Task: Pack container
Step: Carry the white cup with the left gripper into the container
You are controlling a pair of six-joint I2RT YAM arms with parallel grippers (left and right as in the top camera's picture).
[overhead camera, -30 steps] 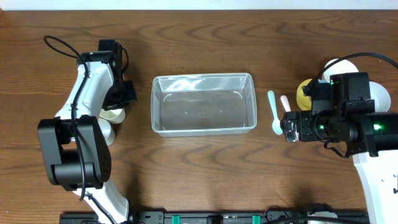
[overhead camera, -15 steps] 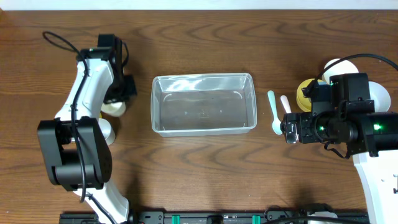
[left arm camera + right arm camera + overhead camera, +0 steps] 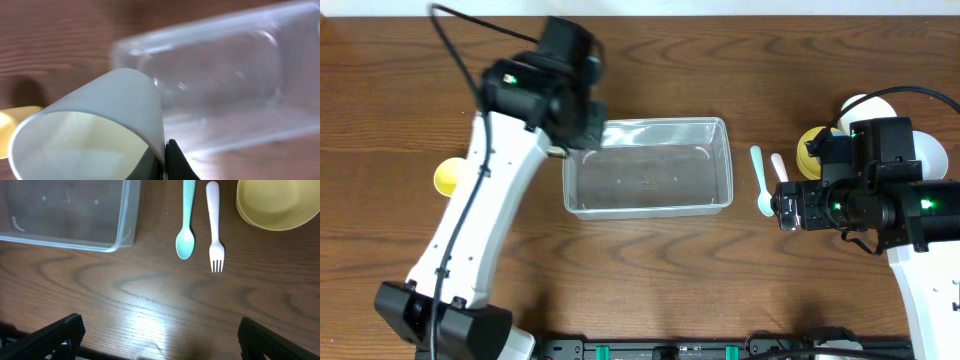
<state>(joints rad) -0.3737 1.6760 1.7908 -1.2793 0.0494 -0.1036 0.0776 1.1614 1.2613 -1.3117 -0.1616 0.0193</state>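
Clamping a tilted white cup (image 3: 100,125) above a corner of the clear container (image 3: 650,175) at the centre of the table (image 3: 650,270), the left gripper (image 3: 164,159) may drop it onto the rim if released early.

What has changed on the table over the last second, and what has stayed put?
The left gripper, shut on a white cup, swung from the table's left side to the far left corner of the clear container. The container, teal spoon, pink fork, yellow bowl and open right gripper stayed put.
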